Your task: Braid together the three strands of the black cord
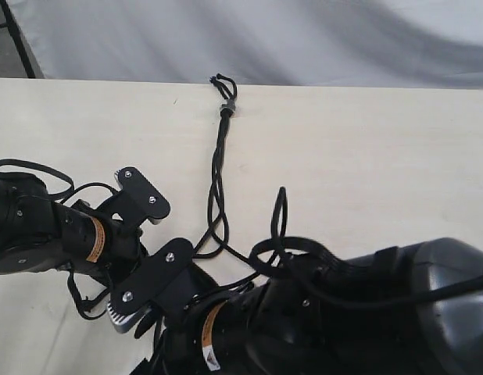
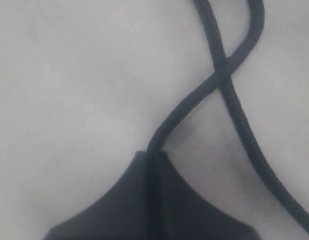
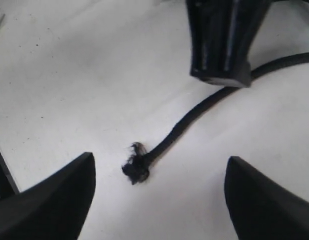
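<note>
The black cord point(image 1: 219, 168) runs down the table from its short loops and grey band point(image 1: 228, 107) at the far edge. Its three strands lie close together and cross near the arms. My left gripper point(image 2: 155, 156) is shut on one strand point(image 2: 192, 97), which crosses a second strand point(image 2: 240, 117) just ahead of the fingers. My right gripper point(image 3: 159, 162) is open, low over the table, with a strand's frayed knotted tip point(image 3: 137, 169) lying loose between its fingers. The left gripper's shut fingers point(image 3: 222, 42) show just beyond, in the right wrist view.
The left arm point(image 1: 38, 230) and right arm point(image 1: 327, 312) crowd the near left of the pale wooden table point(image 1: 366, 156), their own black cables looping beside the strands. A grey cloth backdrop point(image 1: 304, 39) hangs behind the far edge.
</note>
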Tool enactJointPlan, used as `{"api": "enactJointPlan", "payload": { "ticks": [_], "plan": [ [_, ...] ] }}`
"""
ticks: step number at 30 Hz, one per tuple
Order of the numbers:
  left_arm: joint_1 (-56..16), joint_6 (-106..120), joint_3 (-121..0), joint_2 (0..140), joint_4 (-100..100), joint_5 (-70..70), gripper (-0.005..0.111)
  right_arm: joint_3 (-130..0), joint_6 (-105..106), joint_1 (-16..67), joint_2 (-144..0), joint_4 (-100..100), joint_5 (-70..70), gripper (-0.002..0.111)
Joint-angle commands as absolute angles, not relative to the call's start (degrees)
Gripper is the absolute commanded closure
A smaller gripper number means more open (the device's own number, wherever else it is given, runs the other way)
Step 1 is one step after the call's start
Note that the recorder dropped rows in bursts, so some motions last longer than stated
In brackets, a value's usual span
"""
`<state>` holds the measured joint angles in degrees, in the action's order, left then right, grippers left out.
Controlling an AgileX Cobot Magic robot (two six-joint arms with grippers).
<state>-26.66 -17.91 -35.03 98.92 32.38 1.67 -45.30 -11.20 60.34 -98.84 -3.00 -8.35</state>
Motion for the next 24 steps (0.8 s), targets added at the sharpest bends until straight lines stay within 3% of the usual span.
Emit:
{"api": "enactJointPlan", "payload": {
  "ticks": [1, 8, 11, 17, 24],
  "plan": [
    [-26.44, -18.5, -34.41, 99.42, 32.38, 1.85, 0.107, -45.27, -12.39, 61.42, -101.34, -3.05, -5.41, 0.04],
    [-26.44, -18.5, -34.41, 99.42, 32.38, 2.02, 0.107, -45.27, -12.62, 61.42, -105.05, -3.05, -1.65, 0.044],
    [-26.44, -18.5, -34.41, 99.42, 32.38, 2.02, 0.107, -45.27, -12.62, 61.42, -106.2, -3.05, -1.41, 0.06],
    [-26.44, -18.5, -34.41, 99.42, 32.1, 2.02, 0.107, -45.27, -9.79, 61.3, -105.77, -2.93, -1.66, 0.108],
    [-26.44, -18.5, -34.41, 99.42, 32.1, 2.74, 0.107, -45.27, -8.01, 53.65, -98.47, 1.89, -11.44, 0.109]
  ]
}}
